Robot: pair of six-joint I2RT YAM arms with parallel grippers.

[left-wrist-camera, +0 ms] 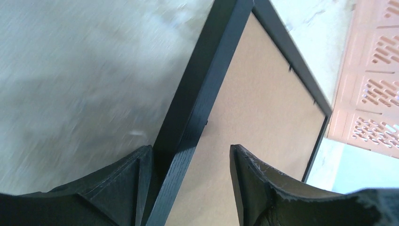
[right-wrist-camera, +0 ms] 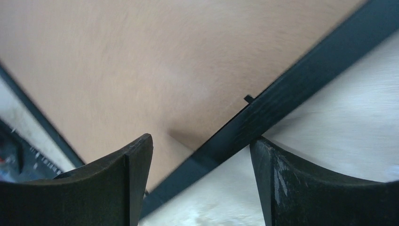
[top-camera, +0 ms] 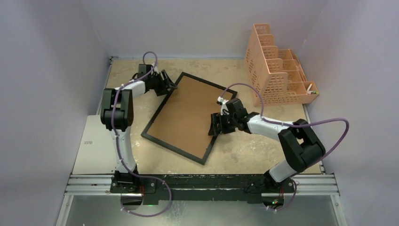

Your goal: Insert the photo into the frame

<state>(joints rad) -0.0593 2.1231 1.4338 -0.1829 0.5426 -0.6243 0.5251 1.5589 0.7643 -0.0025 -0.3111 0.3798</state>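
Black frame (top-camera: 186,115) lies flat on the beige table (top-camera: 244,150), back side up, set diagonally about mid-table, w/ its brown backing board (right-wrist-camera: 141,61) filling the inside. We see 2 arms working it, 1 at each long side. Left gripper (top-camera: 173,87) sits at the far-left rail near the far corner. In the left wrist view its jaws stand apart and straddle that rail, w/ 1 finger (left-wrist-camera: 127,183) right by the rail's outer face and the other finger (left-wrist-camera: 249,183) over the board w/ a gap to the rail. We can't tell if the outer finger touches, and nothing is pinched. Right gripper (top-camera: 215,129) sits at the right rail, approx. halfway along. In the right wrist view its jaws are spread wide, w/ 1 finger (right-wrist-camera: 131,174) over the board and 1 finger (right-wrist-camera: 287,179) over the table, the rail running diagonally between them right by the table-side finger and w/ clear space only on the board side, so it holds nothing. A small black tab (right-wrist-camera: 248,99) juts from the rail over the board. Peach mesh organizer (top-camera: 277,70) stands at the far-right corner, well apart from the frame. A white panel (top-camera: 94,146) lies beside the table's left edge.
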